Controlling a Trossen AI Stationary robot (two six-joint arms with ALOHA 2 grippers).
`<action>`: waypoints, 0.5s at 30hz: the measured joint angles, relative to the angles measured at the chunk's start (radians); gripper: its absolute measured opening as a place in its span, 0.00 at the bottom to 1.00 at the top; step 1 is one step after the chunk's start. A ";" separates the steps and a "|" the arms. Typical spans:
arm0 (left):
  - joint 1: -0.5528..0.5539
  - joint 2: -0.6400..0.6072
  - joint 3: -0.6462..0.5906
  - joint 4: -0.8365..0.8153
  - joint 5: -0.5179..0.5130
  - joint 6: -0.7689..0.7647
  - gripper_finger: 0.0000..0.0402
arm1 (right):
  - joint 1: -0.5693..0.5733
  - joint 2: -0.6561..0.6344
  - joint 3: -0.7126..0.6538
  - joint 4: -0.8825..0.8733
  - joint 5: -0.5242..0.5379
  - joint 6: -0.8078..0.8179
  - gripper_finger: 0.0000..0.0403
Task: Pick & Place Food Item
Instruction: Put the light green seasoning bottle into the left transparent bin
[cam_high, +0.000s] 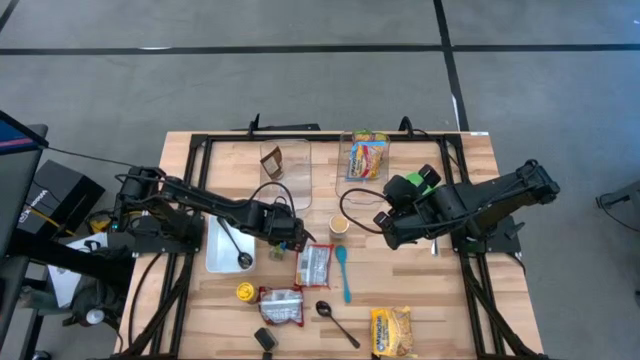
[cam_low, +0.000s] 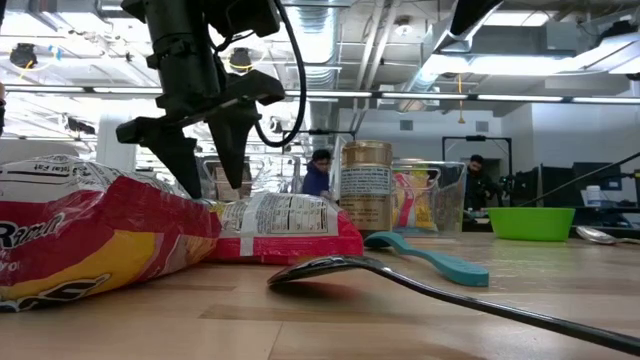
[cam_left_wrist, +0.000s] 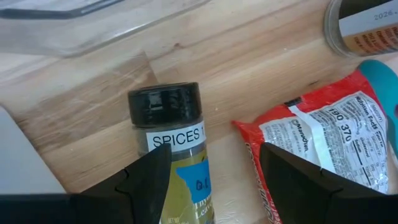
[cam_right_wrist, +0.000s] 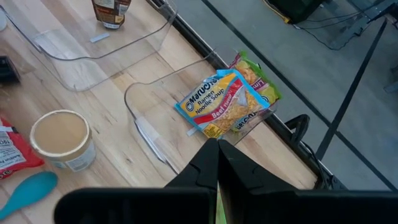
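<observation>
The small black-capped glass spice jar (cam_left_wrist: 169, 149) lies on the wooden table (cam_left_wrist: 261, 68) beside a red ramen packet (cam_left_wrist: 323, 143). Our left gripper (cam_left_wrist: 211, 171) hangs spread above it; we should centre, descend squarely. Right gripper (cam_right_wrist: 214, 165) waits pressed together.

Two black jointed arms with looping black cables, one above a green bowl.
</observation>
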 joint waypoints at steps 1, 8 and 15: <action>0.000 0.000 0.000 0.000 0.000 0.000 0.60 | 0.000 0.000 0.000 0.000 -0.001 0.000 0.00; -0.002 0.000 0.000 0.001 0.003 0.000 0.60 | 0.000 0.000 0.000 0.000 -0.003 0.000 0.00; -0.002 -0.001 0.000 0.002 0.026 0.000 0.60 | 0.000 0.000 0.000 0.000 -0.002 -0.001 0.00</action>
